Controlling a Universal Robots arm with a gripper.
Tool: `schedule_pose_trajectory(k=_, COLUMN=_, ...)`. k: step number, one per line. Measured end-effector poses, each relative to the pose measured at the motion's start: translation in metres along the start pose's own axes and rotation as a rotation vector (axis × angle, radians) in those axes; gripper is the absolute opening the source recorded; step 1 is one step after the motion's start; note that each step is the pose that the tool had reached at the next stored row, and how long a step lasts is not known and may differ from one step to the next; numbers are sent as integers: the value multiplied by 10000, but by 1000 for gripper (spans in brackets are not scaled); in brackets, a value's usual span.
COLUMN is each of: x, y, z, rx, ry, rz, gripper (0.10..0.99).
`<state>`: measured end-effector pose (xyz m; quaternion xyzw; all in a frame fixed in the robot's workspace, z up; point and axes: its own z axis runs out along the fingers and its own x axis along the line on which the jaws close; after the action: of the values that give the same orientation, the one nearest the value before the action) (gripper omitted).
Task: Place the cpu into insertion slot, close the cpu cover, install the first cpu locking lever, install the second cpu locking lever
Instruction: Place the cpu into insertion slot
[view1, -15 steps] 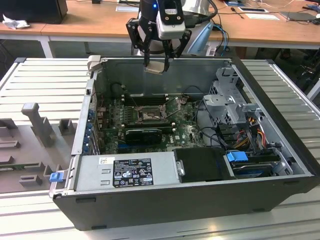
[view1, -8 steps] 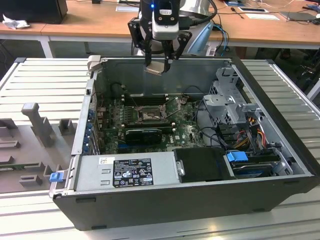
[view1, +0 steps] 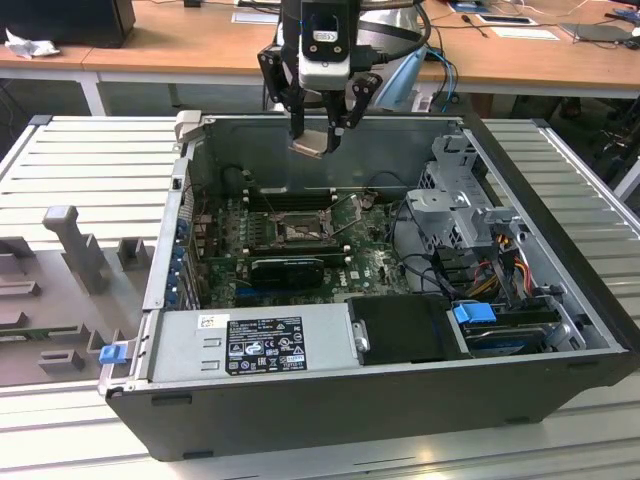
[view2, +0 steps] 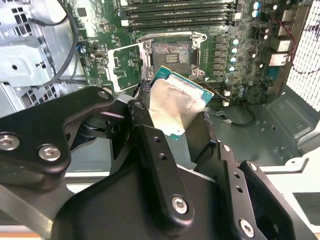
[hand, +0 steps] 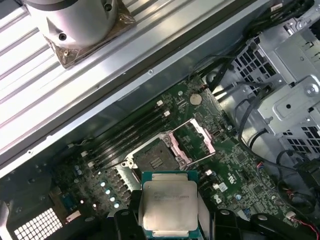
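CPU (hand: 167, 202) is clamped in my gripper (view1: 318, 130), hanging well above the bare insertion slot (hand: 152, 160); the cover (hand: 179, 149) stands open, so none of the four steps is finished yet.

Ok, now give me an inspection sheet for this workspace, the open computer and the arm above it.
Surface: slatted metal table, with an open computer case lying on it.
Job's things: chip held above the case; socket empty; cover swung open beside it.
Clutter: grey plastic fixtures on the table, at the exterior view's left.
Grippers: gripper shut on the chip.
Cables: coloured wires by the drive cage.
Surroundings: wooden desks behind.
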<state>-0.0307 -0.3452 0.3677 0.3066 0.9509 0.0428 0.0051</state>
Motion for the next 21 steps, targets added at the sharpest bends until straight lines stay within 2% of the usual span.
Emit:
schedule_pose_trajectory(k=6, x=0, y=-1, z=14, rx=-24, ry=-119, rz=1398, gripper=529)
schedule_pose_trajectory(k=11, x=-1, y=-1, z=21, rx=-37, ry=-186, rz=2184, gripper=529)
schedule_pose_trajectory(k=14, x=0, y=-2, z=29, rx=-51, ry=-259, rz=3059, gripper=529)
schedule_pose_trajectory(k=21, x=-1, y=-3, z=40, rx=-72, ry=-368, rz=4338, gripper=529)
